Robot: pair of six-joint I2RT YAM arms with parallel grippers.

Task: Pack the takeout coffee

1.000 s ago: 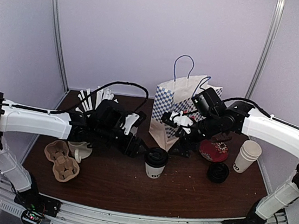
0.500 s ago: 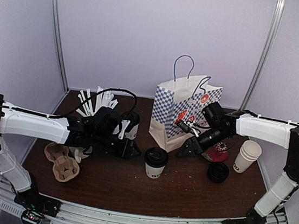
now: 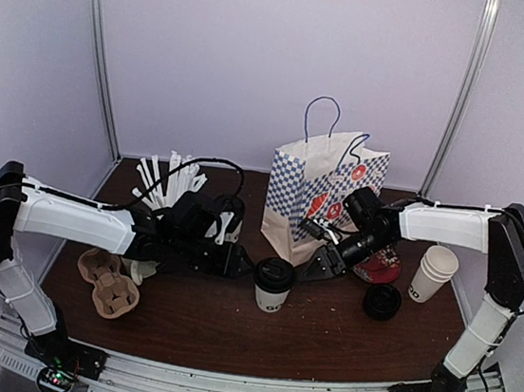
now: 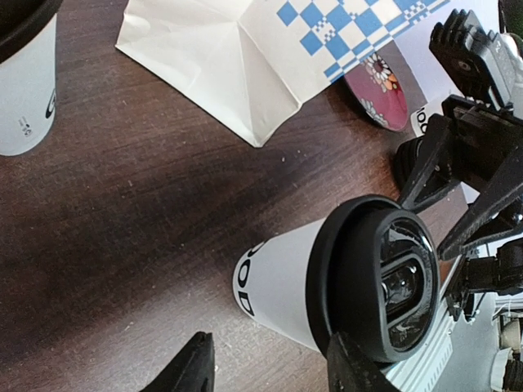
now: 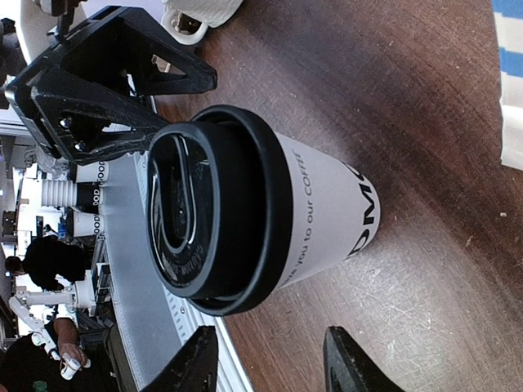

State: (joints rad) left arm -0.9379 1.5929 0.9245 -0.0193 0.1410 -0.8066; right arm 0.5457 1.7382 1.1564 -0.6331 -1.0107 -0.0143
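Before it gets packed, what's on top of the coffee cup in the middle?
A black round lid caps the white cup. Whatever is inside is hidden by the lid.

In the left wrist view a second paper cup (image 4: 23,86) is cut off by the top left corner, and its small print is too fine to read. The checked bag (image 4: 245,57) runs off the top edge and covers part of the red plate (image 4: 377,88). Of the left gripper (image 4: 270,367) only the fingertips show, at the bottom edge. From above, the left arm (image 3: 77,219) hides most of what may be a mug (image 3: 142,264) on the left of the table. In the right wrist view the lettering on the coffee cup (image 5: 319,212) curves out of sight.
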